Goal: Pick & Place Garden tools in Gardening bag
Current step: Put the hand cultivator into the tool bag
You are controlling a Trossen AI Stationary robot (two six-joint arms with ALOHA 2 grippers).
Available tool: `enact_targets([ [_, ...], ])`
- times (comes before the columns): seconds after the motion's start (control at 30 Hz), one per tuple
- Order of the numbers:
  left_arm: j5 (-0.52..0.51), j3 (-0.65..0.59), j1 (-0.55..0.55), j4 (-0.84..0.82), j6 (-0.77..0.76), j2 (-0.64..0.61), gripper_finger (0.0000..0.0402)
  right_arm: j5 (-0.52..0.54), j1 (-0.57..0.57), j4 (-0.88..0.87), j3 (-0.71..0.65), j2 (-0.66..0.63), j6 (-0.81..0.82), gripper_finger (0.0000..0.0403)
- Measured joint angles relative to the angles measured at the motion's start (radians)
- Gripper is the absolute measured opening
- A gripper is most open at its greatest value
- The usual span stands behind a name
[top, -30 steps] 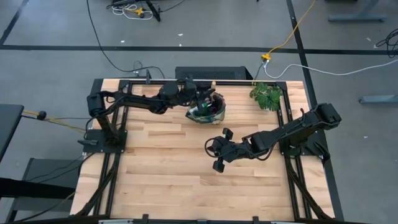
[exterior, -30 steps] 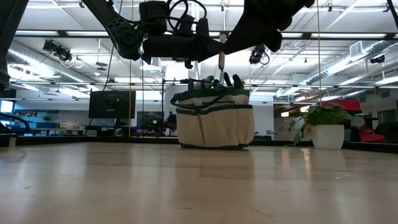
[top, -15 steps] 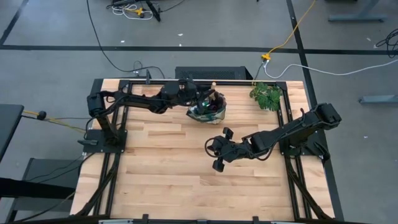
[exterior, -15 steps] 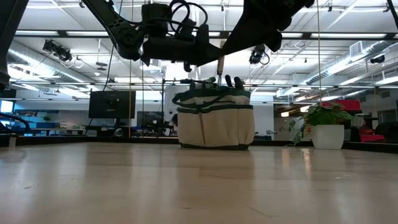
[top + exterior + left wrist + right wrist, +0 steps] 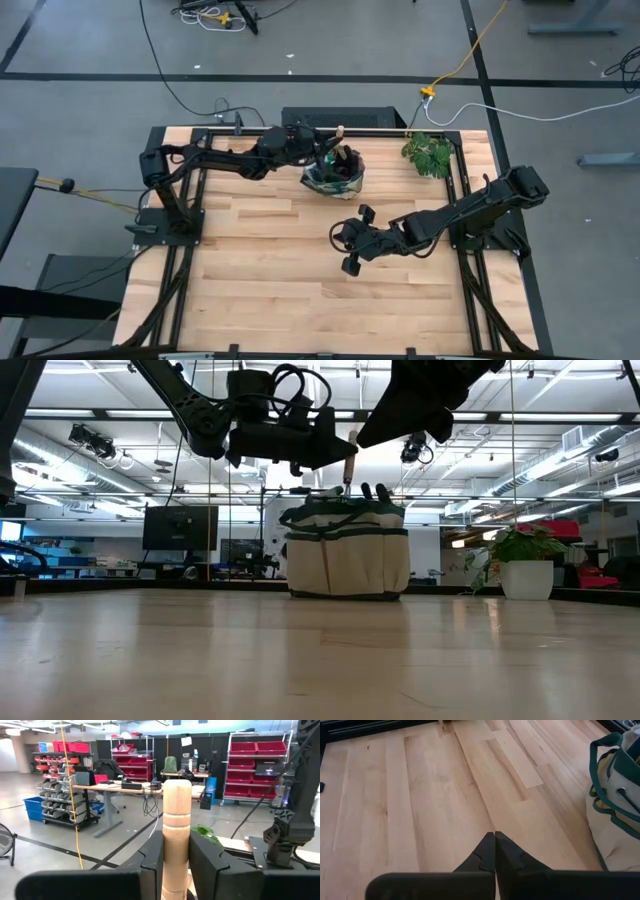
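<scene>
The wooden table [image 5: 280,270] carried the gardening bag [image 5: 335,172], which stood upright near the far edge. The potted plant [image 5: 430,153] sat to the right of the bag, well apart from it, at the far right corner. The boards nearer than the bag showed bare wood.

Smooth pale turned-wood rake handle [image 5: 176,840] clamped between matt black plastic fingers [image 5: 207,862], beige canvas bag [image 5: 346,561] with dark green cloth trim below the pincer, lightly glossy planked wooden table [image 5: 420,805]
</scene>
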Motion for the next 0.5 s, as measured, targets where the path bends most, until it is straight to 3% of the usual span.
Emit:
enact_targets([
  [0.5, 0.066, 0.000, -0.030, -0.044, -0.015, 0.000, 0.0072, 0.000, 0.000, 0.000, 0.000, 0.000, 0.000, 0.0000],
])
